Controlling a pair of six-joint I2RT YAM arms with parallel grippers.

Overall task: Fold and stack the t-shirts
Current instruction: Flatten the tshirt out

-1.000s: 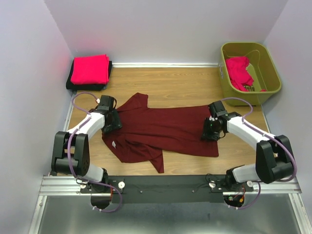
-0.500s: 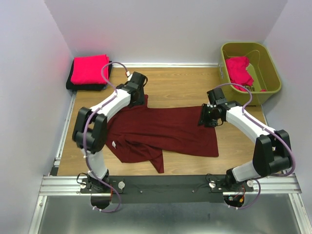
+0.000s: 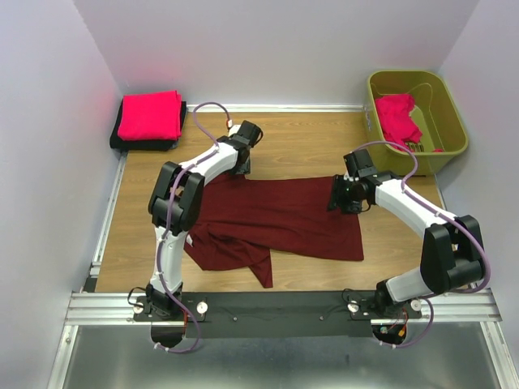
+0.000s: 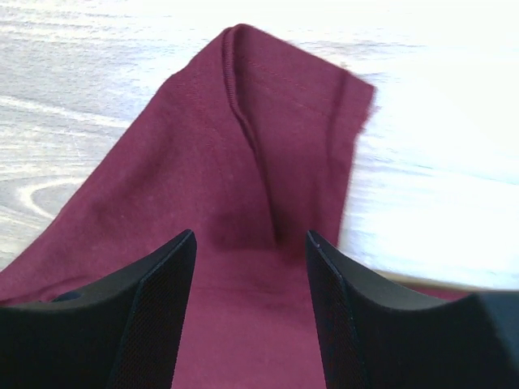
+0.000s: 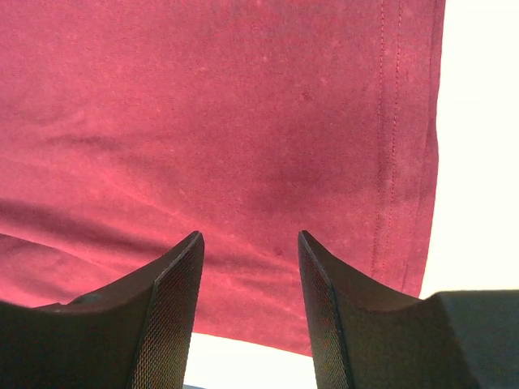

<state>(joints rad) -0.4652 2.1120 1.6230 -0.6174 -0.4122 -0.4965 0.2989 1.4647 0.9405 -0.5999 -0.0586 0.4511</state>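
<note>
The left pincer [image 4: 250, 237] stands open over the far-left sleeve tip of the maroon shirt [image 3: 276, 215], arm stretched far. The right pincer [image 5: 250, 235], open, hangs above its right hem, elbow bent. The shirt lies spread on the desk [image 3: 300, 142], wood showing past both edges.

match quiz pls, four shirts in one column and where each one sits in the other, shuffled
1 maroon t-shirt
2 folded pink-red t-shirt
3 black t-shirt
4 crumpled pink-red t-shirt

a inside the olive-green bin
b spread out on the table, near its middle
c far left corner, on top
d far left corner, underneath

Pairs: 1-b, 2-c, 3-d, 4-a
</note>
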